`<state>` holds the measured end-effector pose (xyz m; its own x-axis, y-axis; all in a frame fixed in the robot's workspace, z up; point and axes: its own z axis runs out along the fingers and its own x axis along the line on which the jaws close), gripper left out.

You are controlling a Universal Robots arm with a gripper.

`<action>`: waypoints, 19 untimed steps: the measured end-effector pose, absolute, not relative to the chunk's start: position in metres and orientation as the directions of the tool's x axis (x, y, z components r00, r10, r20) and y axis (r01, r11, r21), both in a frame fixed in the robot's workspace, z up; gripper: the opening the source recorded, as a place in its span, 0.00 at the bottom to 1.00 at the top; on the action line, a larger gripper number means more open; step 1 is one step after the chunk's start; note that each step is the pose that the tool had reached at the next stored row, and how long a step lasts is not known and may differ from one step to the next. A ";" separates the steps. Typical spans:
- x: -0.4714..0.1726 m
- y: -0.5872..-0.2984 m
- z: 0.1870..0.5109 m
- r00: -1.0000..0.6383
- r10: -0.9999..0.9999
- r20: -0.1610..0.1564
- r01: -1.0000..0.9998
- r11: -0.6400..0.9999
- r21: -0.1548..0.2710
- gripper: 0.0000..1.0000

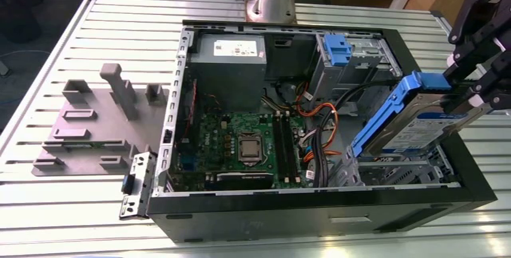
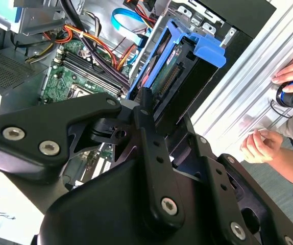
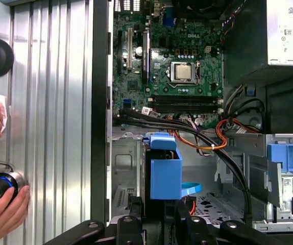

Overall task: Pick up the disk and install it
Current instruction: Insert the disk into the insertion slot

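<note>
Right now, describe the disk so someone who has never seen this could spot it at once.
Find the open black computer case. At its edge on the exterior view's right, the gripper holds the disk tilted. Unlike the blue tab inside the case, its blue frame surrounds a labelled silver drive.

Leaving free room in the bay (image 1: pixel 398 175) at the near corner of the case (image 1: pixel 319 209), on the exterior view's right, directly under the tilted disk (image 1: pixel 423 123). Crowding the bay's left edge with black cables (image 1: pixel 325 144) and orange wires (image 1: pixel 319 111). Walling off the far side with a drive cage (image 1: pixel 359 60). Resting a person's hand (image 3: pixel 3 212) on the table (image 1: pixel 119 30) near the case wall.
</note>
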<state>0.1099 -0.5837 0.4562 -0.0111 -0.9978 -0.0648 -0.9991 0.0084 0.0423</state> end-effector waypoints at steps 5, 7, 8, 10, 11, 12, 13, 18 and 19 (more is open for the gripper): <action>0.112 -0.582 0.456 -0.011 -0.998 -0.065 -0.999 0.008 0.042 0.35; 0.113 -0.581 0.455 -0.011 -0.998 -0.065 -0.999 0.008 0.042 0.35; 0.114 -0.581 0.455 -0.011 -0.998 -0.065 -0.999 0.008 0.042 0.35; 0.114 -0.581 0.455 -0.011 -0.998 -0.065 -0.999 0.008 0.042 0.35; 0.114 -0.581 0.454 -0.011 -0.998 -0.065 -0.999 0.008 0.042 0.35; 0.115 -0.581 0.454 -0.011 -0.998 -0.065 -0.999 0.008 0.042 0.35; 0.115 -0.581 0.453 -0.011 -0.998 -0.065 -0.999 0.008 0.042 0.35; 0.115 -0.581 0.448 -0.011 -0.998 -0.065 -0.999 0.008 0.042 0.35; 0.115 -0.581 0.446 -0.011 -0.998 -0.065 -0.999 0.008 0.042 0.35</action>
